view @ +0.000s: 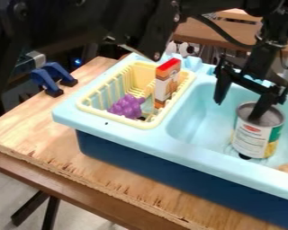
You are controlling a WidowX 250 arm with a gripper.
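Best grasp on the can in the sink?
Probably the rim of the can on its rack side, from above, one finger inside, one outside. It stands upright, its top looks hollow, and the body looks wide for the gap of the gripper.

A labelled can (253, 137) is upright in the sink (197, 119).

The arm (119, 27) is black (silvery screws (156, 55), dark cable (222, 34)).

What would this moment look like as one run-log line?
black tool: open, one finger at top of round metal can | can: upright in light-blue sink | purple bumpy toy: in yellow rack
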